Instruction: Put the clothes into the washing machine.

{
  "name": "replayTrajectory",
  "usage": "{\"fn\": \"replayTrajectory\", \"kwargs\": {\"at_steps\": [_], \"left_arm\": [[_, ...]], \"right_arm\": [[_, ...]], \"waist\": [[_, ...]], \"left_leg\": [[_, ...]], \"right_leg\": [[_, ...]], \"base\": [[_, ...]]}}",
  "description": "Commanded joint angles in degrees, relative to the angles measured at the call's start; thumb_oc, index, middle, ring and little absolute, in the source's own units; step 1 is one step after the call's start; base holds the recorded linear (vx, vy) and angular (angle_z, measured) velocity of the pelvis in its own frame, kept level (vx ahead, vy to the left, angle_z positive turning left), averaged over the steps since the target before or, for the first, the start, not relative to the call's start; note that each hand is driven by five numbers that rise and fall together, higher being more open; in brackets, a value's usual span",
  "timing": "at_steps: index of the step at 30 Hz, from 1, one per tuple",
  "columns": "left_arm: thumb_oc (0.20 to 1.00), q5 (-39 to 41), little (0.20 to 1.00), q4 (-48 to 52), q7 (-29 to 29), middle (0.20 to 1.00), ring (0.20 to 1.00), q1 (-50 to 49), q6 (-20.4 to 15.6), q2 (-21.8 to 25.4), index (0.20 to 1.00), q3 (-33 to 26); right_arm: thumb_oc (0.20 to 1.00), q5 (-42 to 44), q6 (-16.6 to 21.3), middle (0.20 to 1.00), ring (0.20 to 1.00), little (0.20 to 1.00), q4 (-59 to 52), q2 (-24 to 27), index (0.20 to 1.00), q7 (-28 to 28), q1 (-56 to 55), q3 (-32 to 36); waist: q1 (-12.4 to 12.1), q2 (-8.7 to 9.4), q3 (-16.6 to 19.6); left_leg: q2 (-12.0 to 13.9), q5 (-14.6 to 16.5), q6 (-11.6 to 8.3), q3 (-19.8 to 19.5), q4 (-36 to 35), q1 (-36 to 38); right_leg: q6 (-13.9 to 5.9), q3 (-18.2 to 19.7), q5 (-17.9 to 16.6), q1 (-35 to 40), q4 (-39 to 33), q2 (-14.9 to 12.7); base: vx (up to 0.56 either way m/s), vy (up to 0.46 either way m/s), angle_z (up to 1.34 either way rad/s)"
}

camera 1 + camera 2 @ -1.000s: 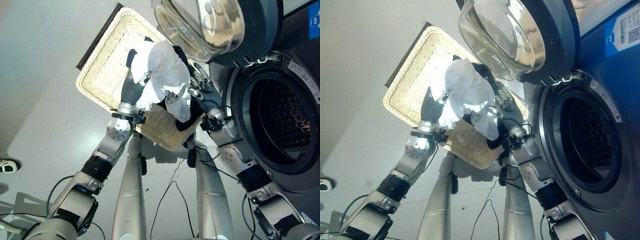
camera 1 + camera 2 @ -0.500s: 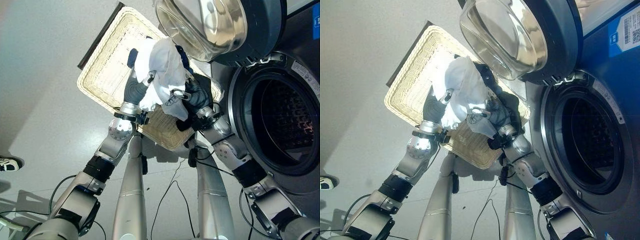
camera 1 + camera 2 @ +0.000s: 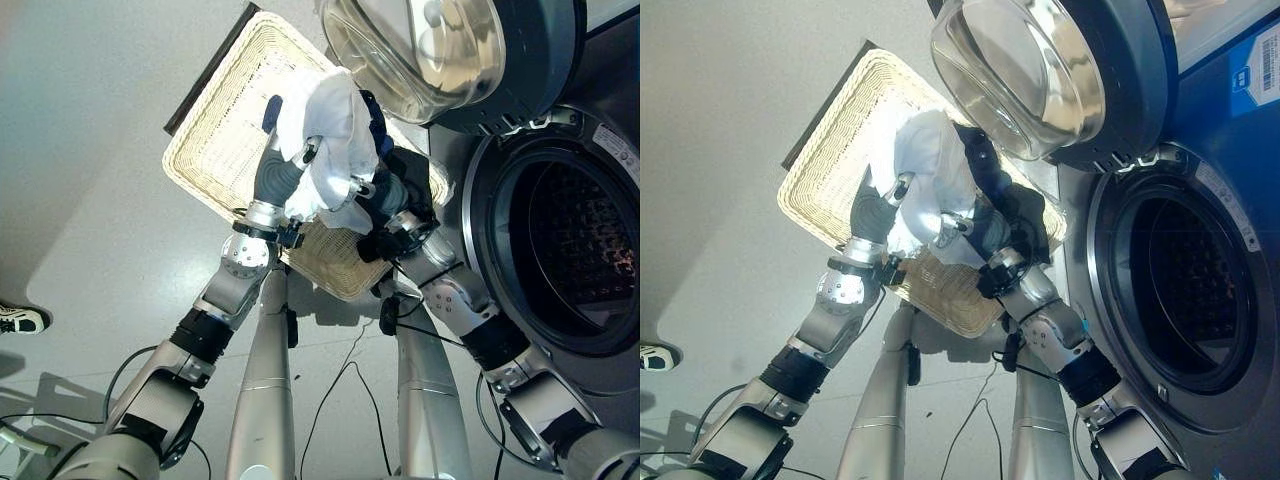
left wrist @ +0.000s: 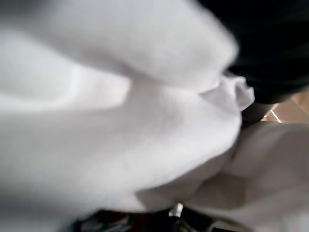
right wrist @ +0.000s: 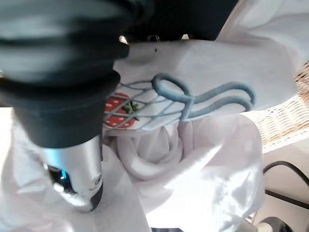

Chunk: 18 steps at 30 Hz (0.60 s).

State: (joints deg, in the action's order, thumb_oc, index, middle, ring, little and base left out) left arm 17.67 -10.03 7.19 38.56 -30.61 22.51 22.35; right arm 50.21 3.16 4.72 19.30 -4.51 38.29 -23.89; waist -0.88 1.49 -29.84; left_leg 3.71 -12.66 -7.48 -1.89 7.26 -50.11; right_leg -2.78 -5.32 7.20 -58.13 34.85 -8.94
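Observation:
A bundle of white clothes point(image 3: 330, 125) with a dark garment point(image 3: 373, 118) behind it is held up over the wicker basket point(image 3: 225, 130). My left hand point(image 3: 277, 178) grips the bundle from the left, fingers curled into the cloth. From the right, my right hand point(image 3: 388, 195) is still open at the same bundle. In the right wrist view the white cloth point(image 5: 203, 159) shows a small strawberry print beside my thumb point(image 5: 77, 179). White cloth point(image 4: 145, 135) lies close against the left wrist camera. The washing machine's drum point(image 3: 585, 250) stands open at the right, its glass door point(image 3: 440, 50) swung out above the hands.
The basket sits on the grey floor point(image 3: 90, 200) just left of the machine, partly under the open door. A person's shoe point(image 3: 18, 320) shows at the far left edge. A dark strip point(image 3: 205, 68) runs along the basket's far side.
My right hand has come in from the right, where it stood open beside the bundle, and is just starting to close on the white cloth. The left hand keeps its grip.

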Motion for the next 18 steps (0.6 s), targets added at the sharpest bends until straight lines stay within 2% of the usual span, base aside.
{"fn": "replayTrajectory", "kwargs": {"at_steps": [1,9,16,17,18], "left_arm": [[0.200,-2.75,0.200,9.93,-2.57,0.200,0.200,6.34,-4.60,-2.37,0.200,1.95],[0.200,-6.79,0.200,9.75,-2.04,0.200,0.200,7.09,-2.54,-2.21,0.200,3.35],[0.200,-18.52,0.200,8.60,5.68,0.200,0.200,8.25,-0.80,0.09,0.200,4.29],[0.269,-20.29,0.269,7.98,6.99,0.269,0.269,8.77,0.33,0.92,0.269,4.41],[0.429,-21.19,0.429,7.80,7.52,0.429,0.429,8.88,0.93,1.20,0.429,4.44]], "right_arm": [[0.200,2.08,0.54,0.200,0.200,0.200,-7.75,-1.20,0.200,-2.44,1.78,-4.27],[0.200,6.75,4.20,0.200,0.200,0.200,-7.50,-2.27,0.200,-2.62,1.62,-3.76],[0.200,14.89,5.89,0.200,0.200,0.200,-7.77,-2.58,0.200,-5.07,1.48,-2.24],[0.200,16.58,6.27,0.200,0.200,0.200,-7.97,-2.52,0.200,-5.87,1.22,-1.77],[0.200,17.24,6.54,0.200,0.200,0.200,-8.05,-2.44,0.200,-6.18,1.12,-1.63]], "waist": [[0.64,-1.04,0.05],[0.67,-1.10,0.05],[0.66,-1.28,0.05],[0.71,-1.24,0.05],[0.72,-1.22,0.05]], "left_leg": [[-5.43,5.60,2.07,0.93,6.31,-1.19],[-5.55,5.58,2.16,0.95,6.44,-1.32],[-5.57,5.55,2.13,0.96,6.66,-1.67],[-5.52,5.57,2.12,0.99,6.70,-1.69],[-5.49,5.56,2.09,1.00,6.69,-1.68]], "right_leg": [[-5.59,-3.80,-17.27,4.40,-20.44,2.12],[-5.70,-3.93,-17.36,4.21,-20.37,2.08],[-5.82,-3.94,-17.38,3.82,-20.19,2.03],[-5.88,-3.98,-17.39,3.77,-20.13,1.97],[-5.92,-3.99,-17.40,3.79,-20.14,1.95]], "base": [[0.00,0.000,0.00],[0.00,0.000,0.00],[0.00,0.000,0.00],[0.00,0.000,0.00],[0.00,0.000,0.00]]}}
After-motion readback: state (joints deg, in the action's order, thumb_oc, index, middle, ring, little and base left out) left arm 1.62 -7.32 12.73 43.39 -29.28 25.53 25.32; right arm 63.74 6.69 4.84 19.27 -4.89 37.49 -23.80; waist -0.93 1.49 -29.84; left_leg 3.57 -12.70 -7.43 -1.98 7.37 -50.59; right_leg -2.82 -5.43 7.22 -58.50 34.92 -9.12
